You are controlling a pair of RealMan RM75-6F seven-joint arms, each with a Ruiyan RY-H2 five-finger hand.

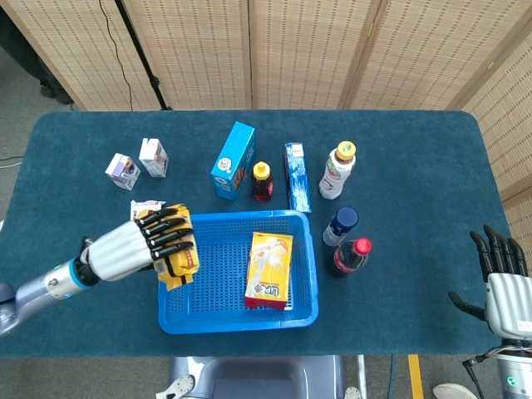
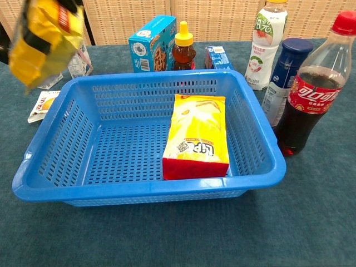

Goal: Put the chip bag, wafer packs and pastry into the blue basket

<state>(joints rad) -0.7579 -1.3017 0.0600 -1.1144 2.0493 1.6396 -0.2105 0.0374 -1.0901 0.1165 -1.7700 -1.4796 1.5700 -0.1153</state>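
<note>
Gripping a crumpled yellow wafer pack (image 1: 178,259), my left hand (image 1: 133,248) fingers curl round it at the blue basket (image 1: 208,312)'s nine o'clock rim; chip bag (image 1: 269,268) lies inside; right hand (image 1: 504,287) fingers spread.

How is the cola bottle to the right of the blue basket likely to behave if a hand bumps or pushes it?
The cola bottle stands tall and narrow, so a push near its cap would probably tip it. It looks mostly full, so likely heavy. Tipped, its round body might roll toward the blue-capped bottle beside it.

Bright, even light; slight motion blur
</note>
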